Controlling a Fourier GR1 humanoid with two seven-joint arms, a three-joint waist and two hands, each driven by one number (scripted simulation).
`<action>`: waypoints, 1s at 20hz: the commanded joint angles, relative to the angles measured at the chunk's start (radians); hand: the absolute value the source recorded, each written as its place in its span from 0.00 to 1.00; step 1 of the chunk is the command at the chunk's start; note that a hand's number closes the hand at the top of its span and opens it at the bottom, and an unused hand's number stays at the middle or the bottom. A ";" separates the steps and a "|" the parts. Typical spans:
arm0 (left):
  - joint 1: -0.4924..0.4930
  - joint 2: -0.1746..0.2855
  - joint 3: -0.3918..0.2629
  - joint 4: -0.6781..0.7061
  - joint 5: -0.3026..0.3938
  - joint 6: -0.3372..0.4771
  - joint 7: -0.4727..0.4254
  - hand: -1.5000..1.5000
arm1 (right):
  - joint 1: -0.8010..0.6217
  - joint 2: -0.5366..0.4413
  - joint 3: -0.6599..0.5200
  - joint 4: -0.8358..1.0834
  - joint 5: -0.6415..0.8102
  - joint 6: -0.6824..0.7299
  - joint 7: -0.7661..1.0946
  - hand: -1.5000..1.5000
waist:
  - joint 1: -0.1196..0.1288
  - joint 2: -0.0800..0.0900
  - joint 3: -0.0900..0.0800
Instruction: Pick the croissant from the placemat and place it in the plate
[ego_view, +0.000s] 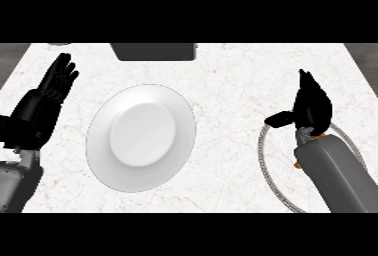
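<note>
White plate (140, 137) on the marbled surface (236, 75); left hand (44, 100) open, fingers up, at the left edge; right hand (310, 107) fingers straight, thumb out, over the rope-edged placemat (267, 165)

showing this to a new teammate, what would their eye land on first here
The big white plate stands out first, lying bare left of the middle of the marble counter. Next comes the right hand, fingers straight, over the round rope-edged placemat at the right, its forearm covering most of the mat. The left hand rests open at the left edge, fingers up.
</note>
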 joint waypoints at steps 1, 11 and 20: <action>0.004 0.006 0.002 0.008 -0.007 -0.009 -0.004 0.50 | -0.081 -0.011 0.013 -0.019 -0.014 0.290 0.250 0.00 | 0.003 -0.001 0.000; 0.051 0.001 0.027 -0.023 0.002 -0.026 -0.010 0.50 | -0.125 -0.011 -0.058 -0.066 -0.200 0.671 0.493 0.00 | 0.012 0.004 0.004; 0.043 -0.036 0.006 -0.047 -0.036 -0.002 0.017 0.50 | -0.019 -0.065 -0.060 -0.034 -0.140 0.682 0.496 0.00 | 0.011 0.007 0.005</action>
